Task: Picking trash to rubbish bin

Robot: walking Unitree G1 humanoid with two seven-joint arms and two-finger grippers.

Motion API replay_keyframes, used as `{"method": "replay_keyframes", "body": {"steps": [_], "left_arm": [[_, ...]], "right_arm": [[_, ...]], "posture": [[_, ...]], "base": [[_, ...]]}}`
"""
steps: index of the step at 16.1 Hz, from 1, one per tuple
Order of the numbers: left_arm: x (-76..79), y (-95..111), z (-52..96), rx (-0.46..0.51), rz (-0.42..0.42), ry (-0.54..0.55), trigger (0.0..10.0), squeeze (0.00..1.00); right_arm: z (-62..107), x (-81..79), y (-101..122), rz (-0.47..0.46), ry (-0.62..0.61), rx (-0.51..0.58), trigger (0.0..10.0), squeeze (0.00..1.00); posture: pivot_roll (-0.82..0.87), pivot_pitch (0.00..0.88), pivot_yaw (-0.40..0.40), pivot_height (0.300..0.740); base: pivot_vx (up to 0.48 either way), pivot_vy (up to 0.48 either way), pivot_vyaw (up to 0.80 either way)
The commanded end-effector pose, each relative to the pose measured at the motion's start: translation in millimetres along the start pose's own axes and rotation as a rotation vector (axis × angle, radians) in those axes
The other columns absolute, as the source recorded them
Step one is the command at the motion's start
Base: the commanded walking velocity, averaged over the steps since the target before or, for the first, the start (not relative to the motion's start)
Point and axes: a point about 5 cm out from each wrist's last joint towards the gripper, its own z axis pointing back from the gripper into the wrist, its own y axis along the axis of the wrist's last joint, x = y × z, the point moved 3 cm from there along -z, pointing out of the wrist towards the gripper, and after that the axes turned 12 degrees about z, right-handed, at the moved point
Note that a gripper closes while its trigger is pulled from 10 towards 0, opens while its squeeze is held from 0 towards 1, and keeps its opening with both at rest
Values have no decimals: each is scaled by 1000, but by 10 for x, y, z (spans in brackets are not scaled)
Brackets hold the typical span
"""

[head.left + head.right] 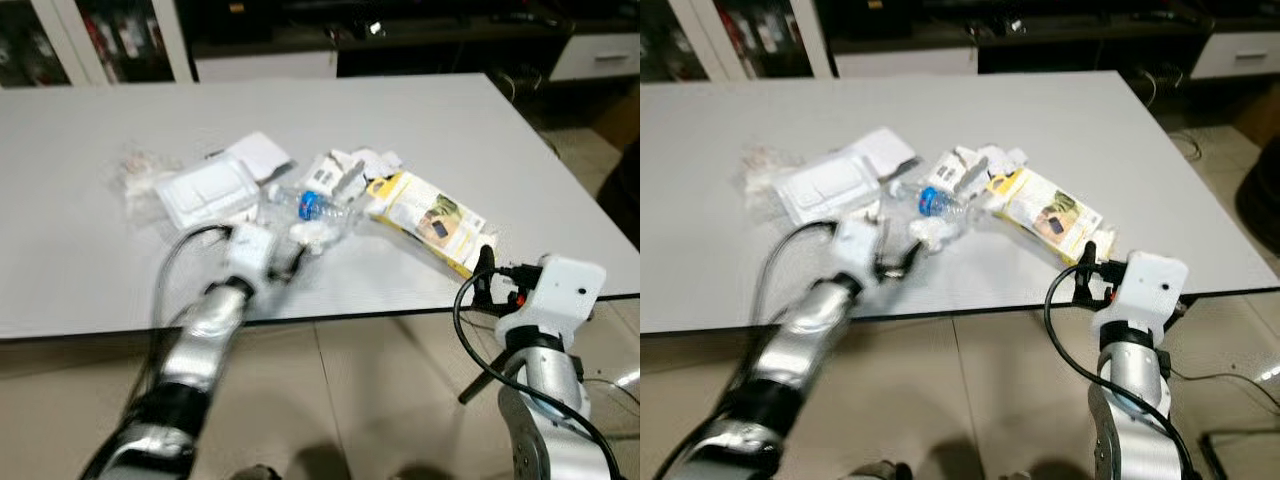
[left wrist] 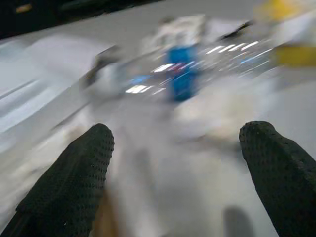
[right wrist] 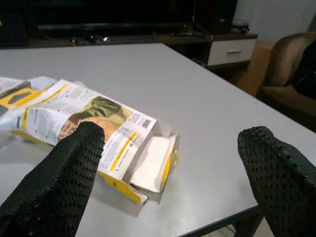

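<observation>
A heap of trash lies mid-table on the white table point(image 1: 420, 120): a white clamshell container point(image 1: 208, 195), a clear bottle with a blue label point(image 1: 310, 205), crumpled white paper point(image 1: 345, 168) and an opened yellow-and-white carton point(image 1: 430, 222). My left gripper point(image 1: 288, 264) is blurred, just in front of the bottle. In the left wrist view its fingers point(image 2: 74, 182) stand wide apart, open and holding nothing, with the bottle point(image 2: 183, 71) ahead. My right gripper point(image 1: 486, 268) hovers at the table's front edge near the carton's open end point(image 3: 148, 163), open and holding nothing.
A crinkled clear bag point(image 1: 135, 170) lies left of the container. Dark cabinets and a white drawer point(image 1: 600, 55) stand behind the table. An armchair point(image 3: 291, 64) sits off the table's right side. Tiled floor point(image 1: 380, 400) lies below the front edge.
</observation>
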Motion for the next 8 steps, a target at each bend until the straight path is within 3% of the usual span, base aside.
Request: {"method": "replay_keyframes", "body": {"steps": [1, 8], "left_arm": [[-72, -28, 19, -10, -7, 38, 10000, 0], [-248, -17, 74, -54, 7, 92, 10000, 0]], "right_arm": [[4, -1, -72, 3, 7, -41, 10000, 0], [-3, 38, -170, 16, 24, -97, 10000, 0]], "posture": [[88, 93, -4, 740], [110, 145, -5, 740]], "base": [[0, 0, 0], [0, 0, 0]]}}
